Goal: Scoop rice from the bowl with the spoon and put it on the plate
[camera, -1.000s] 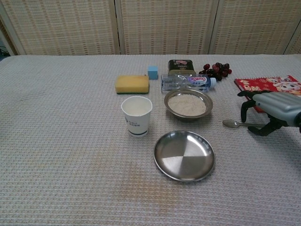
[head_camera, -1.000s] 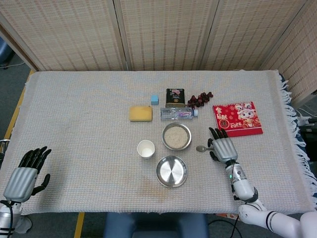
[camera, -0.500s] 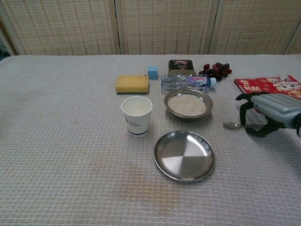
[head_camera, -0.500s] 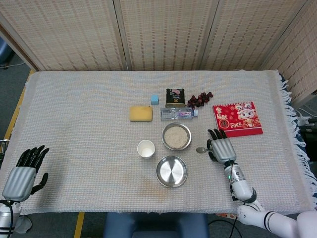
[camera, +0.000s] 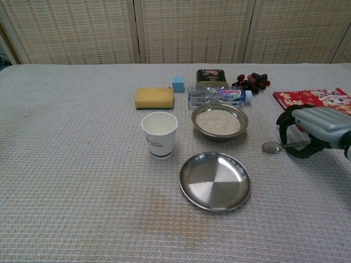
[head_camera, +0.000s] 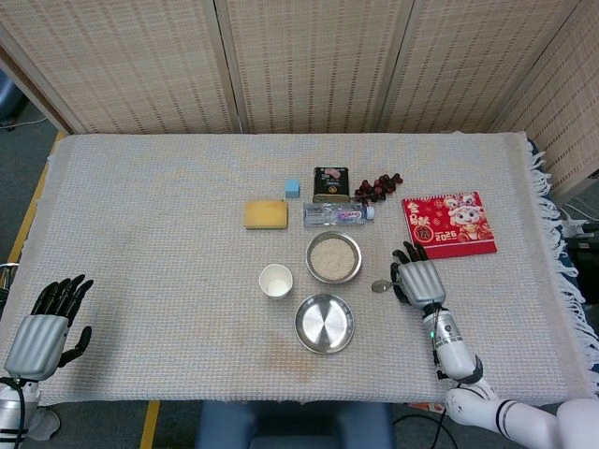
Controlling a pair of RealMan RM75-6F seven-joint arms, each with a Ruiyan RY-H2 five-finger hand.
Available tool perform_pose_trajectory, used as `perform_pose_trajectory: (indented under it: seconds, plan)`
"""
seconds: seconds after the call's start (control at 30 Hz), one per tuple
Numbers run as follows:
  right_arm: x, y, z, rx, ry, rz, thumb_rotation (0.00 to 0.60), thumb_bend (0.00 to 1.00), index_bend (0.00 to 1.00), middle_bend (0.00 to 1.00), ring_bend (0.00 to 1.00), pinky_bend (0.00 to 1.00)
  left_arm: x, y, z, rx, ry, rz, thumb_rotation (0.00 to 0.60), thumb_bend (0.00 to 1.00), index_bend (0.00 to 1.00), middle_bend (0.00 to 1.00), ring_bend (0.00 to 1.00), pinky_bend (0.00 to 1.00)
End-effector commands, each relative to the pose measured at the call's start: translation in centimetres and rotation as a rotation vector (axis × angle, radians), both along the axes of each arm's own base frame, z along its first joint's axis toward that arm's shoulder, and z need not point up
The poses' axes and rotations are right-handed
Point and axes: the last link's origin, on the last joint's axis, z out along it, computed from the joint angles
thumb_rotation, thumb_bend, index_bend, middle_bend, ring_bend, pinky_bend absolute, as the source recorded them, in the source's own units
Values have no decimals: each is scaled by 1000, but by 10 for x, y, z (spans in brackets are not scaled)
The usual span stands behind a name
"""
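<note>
Steel plate [camera: 214,181] sits nearest on the counter [head_camera: 140,215], bare inside. Off at the counter's near left edge the left hand [head_camera: 42,327] hovers with its fingers [head_camera: 58,295] apart and straight, holding nothing. Just beyond the plate — to its left a white paper cup [camera: 159,133] stands upright, and straight behind it the bowl [camera: 219,121] holds rice. To the bowl's right the right hand [camera: 315,130] curls its dark fingers [camera: 283,127] down around the handle of the spoon [camera: 272,147], pinching it; the spoon's bowl points left, low over the cloth. Farther back lie a yellow sponge [camera: 154,98], a water bottle [camera: 217,96] on its side and a red calendar [head_camera: 448,223].
</note>
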Motion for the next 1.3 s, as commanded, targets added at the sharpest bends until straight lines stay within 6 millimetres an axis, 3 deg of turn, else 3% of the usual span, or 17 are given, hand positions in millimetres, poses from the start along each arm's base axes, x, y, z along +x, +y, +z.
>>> perform_pose_trajectory:
  seconds: [0.03,0.23,0.57,1.07,1.3]
  plan:
    - [1,1,0,-5,-3,9,600,340,638,272,0,1,0,0,0,-5,-4,1,600,475,0,0,0,72]
    - [2,2,0,-31,21,46,600,362,752,408,60,93,0,0,0,5,5,3,600,474,0,0,0,72]
    - [4,2,-2,-55,24,57,600,362,924,552,174,135,0,0,0,-7,-1,7,600,475,0,0,0,72]
    - [4,2,0,-56,22,52,600,362,954,577,196,140,1,-1,1,-9,-10,1,600,475,0,0,0,72]
    - [7,-2,14,-77,28,64,600,362,954,577,196,140,1,-2,1,-10,-13,0,600,475,0,0,0,72]
